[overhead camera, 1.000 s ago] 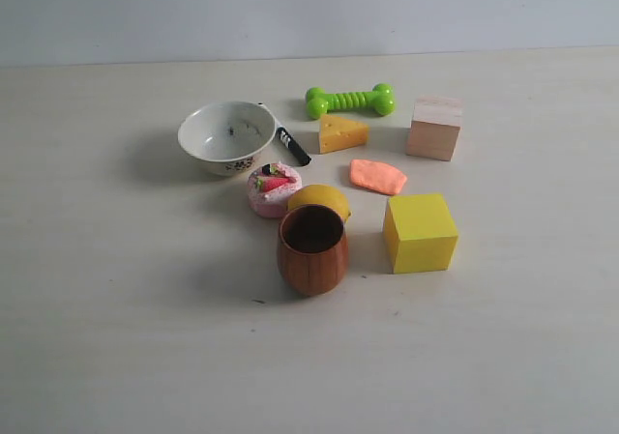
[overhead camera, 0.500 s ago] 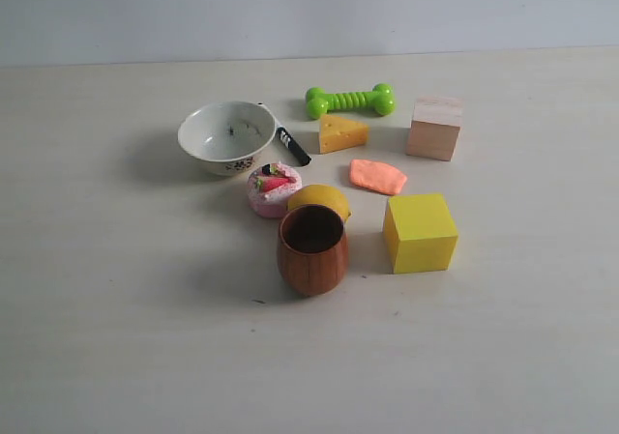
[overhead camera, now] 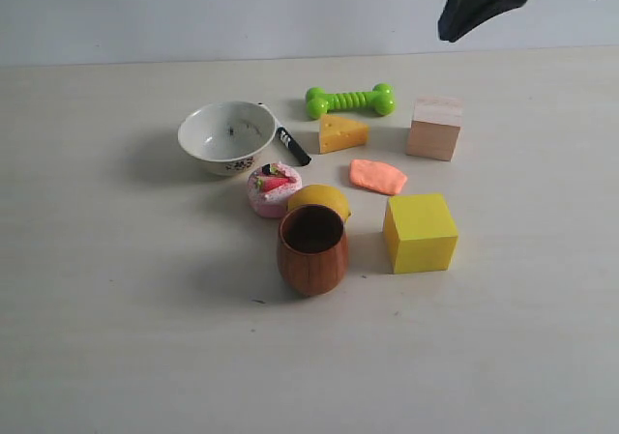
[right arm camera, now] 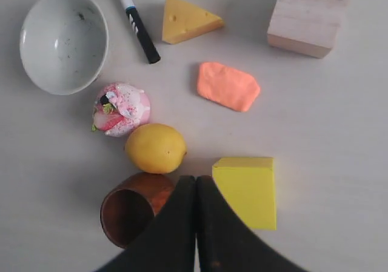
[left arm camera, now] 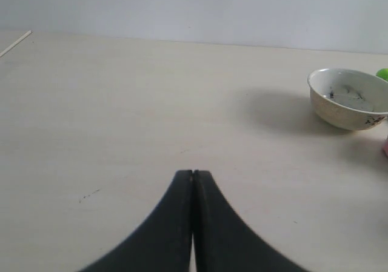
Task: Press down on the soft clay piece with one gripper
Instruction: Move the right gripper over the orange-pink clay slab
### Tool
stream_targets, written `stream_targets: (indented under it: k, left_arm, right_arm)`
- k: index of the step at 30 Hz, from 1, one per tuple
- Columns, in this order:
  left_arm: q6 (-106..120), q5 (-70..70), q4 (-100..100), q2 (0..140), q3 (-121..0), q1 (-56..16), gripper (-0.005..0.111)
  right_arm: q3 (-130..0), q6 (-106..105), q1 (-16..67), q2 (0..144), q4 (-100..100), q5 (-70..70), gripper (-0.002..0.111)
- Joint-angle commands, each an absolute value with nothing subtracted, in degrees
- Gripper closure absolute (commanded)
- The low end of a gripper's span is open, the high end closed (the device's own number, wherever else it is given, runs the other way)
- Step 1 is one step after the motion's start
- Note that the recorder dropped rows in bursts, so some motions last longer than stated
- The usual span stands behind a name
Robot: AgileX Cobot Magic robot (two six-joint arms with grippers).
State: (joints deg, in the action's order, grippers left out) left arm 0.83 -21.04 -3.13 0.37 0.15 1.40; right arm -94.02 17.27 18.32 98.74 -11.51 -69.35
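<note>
Soft clay piece (overhead camera: 378,176): lies flat on the tabletop (overhead camera: 116,337) between the cheese wedge (overhead camera: 342,132), wooden block (overhead camera: 434,128) and yellow cube (overhead camera: 419,232), touching none of them.
Right gripper (overhead camera: 451,34): fingers pressed together and empty, held high, well apart from the clay.
Left gripper (left arm camera: 193,173): fingers closed and empty, over bare tabletop with the bowl (left arm camera: 348,97) off to one side.

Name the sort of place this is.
Probably a robot test bench: plain pale table, bare wall, unrelated props like the yellow cube and soft clay piece, and the right gripper overhead.
</note>
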Motion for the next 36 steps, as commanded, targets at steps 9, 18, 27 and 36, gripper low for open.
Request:
stream_targets:
  k: [9,18,27,36]
  left_arm:
    - [0.47,-20.32,-3.46,0.00,0.00,1.20,0.107]
    - [0.47,-20.32,-3.46,0.00,0.00,1.20,0.107]
    - [0.47,-20.32,-3.46,0.00,0.00,1.20,0.107]
    - [0.47,-20.32,-3.46,0.00,0.00,1.20,0.107]
  right_arm:
    - [-99.36,20.98,20.04,110.56,-10.76,-67.19,0.108]
    - [-99.44,21.11,20.04,110.78,-15.19,-62.42,0.108]
    - [-99.44,20.97,20.04,111.42,-17.95,-55.13,0.108]
    - [-100.02,23.18,20.04,117.83,-12.42,-57.66,0.108]
